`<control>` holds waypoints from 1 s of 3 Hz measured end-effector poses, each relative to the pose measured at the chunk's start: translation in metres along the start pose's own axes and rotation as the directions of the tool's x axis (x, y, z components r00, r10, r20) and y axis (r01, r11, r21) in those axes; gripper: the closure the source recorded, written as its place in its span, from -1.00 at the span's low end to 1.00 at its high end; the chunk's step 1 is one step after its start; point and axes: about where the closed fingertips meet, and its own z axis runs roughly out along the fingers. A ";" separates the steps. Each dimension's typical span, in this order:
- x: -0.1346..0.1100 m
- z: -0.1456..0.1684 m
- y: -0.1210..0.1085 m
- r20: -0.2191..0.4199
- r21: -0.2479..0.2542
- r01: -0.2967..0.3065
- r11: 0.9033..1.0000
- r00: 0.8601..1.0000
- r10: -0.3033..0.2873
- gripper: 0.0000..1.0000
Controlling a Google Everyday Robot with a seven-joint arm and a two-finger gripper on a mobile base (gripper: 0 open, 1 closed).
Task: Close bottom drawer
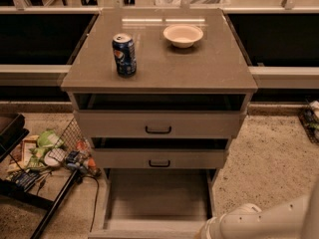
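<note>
- A black wire rack [30, 198] stands on the speckled floor at far left, with loose green and white snack packets [47, 146] heaped beside the cabinet's lower corner. They lie clear of the drawer's track.
- A blue soda can [124, 54] stands upright on the grey-beige cabinet [159, 73], left of centre.
- The bottom drawer [157, 198] is pulled far out towards the camera. Its shallow tray looks bare, and its front panel sits at the lower edge of the view. Its handle is not visible.
- Judged as a thin, empty tray on runners, it should be light and stiff and slide with little force. A flat push on the middle of the front panel suits better than gripping the handle. An off-centre push could skew it on the runners.
- Above it, the middle drawer [159, 158] and the top drawer [159, 125] each stand slightly ajar.
- A cream bowl [183, 35] rests on the top, right of centre.
- A white robot arm [254, 223] reaches in from the lower right, its rounded end just beside the drawer's right front corner.
- The gripper lies out of sight below that edge; it is shut, but I cannot tell whether it holds anything.
</note>
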 end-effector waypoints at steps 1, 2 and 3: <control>-0.010 0.058 -0.012 0.082 -0.018 -0.022 1.000 0.996 0.024 1.00; 0.004 0.119 0.002 0.101 -0.083 -0.069 0.994 0.992 0.077 1.00; 0.047 0.165 0.040 0.074 -0.170 -0.121 0.978 0.988 0.135 1.00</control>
